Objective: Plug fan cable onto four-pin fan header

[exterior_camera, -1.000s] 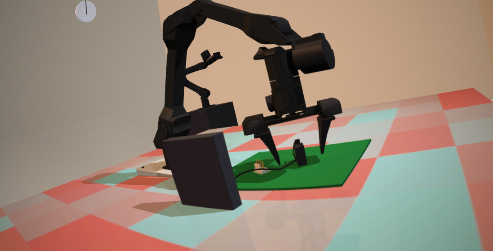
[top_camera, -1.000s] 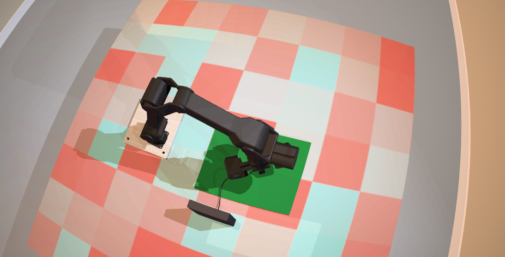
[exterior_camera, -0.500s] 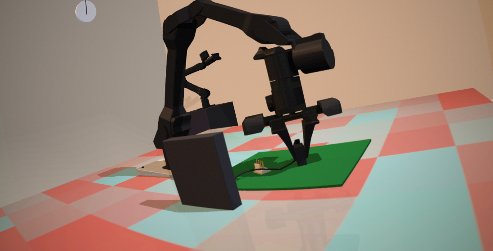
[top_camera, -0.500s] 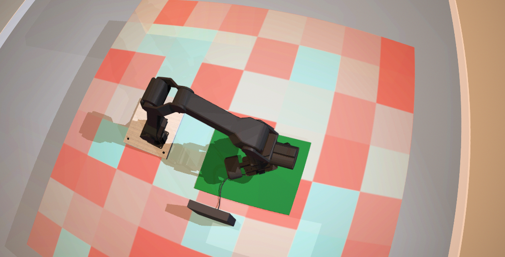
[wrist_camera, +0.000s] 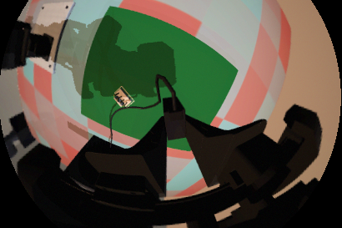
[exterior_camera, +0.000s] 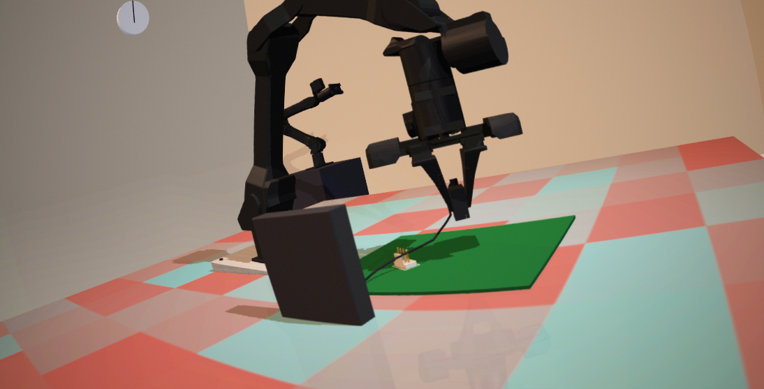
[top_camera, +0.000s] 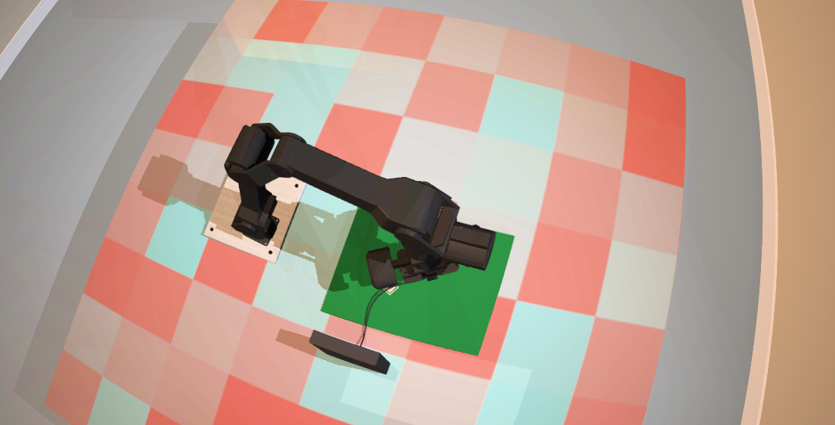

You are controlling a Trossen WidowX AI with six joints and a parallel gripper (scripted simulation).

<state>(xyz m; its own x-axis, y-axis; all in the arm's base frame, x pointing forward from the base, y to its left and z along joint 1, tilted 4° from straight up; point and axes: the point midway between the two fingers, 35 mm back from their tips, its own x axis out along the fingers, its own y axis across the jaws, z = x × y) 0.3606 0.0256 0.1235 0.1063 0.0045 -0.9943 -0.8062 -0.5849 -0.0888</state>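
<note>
My gripper (exterior_camera: pixel 459 209) (wrist_camera: pixel 172 117) (top_camera: pixel 411 273) is shut on the fan's black plug (exterior_camera: pixel 456 193) (wrist_camera: pixel 173 112) and holds it upright, a little above the green board (exterior_camera: pixel 508 258) (top_camera: pixel 456 317) (wrist_camera: pixel 211 68). The four-pin fan header (exterior_camera: pixel 404 261) (top_camera: pixel 391 289) (wrist_camera: pixel 123 96), white with gold pins, stands on the board to the left of the plug and below it. A thin dark cable (exterior_camera: pixel 422 247) (top_camera: pixel 366 317) (wrist_camera: pixel 139 107) runs from the plug down past the header to the dark fan (exterior_camera: pixel 312 263) (top_camera: pixel 350 352), which stands on edge off the board's front side.
The arm's base sits on a pale wooden plate (top_camera: pixel 219 217) (exterior_camera: pixel 234 264) left of the board. A dark box with a small jointed stand (exterior_camera: pixel 331 177) is behind the fan. A checked mat (top_camera: pixel 584 200) lies under everything.
</note>
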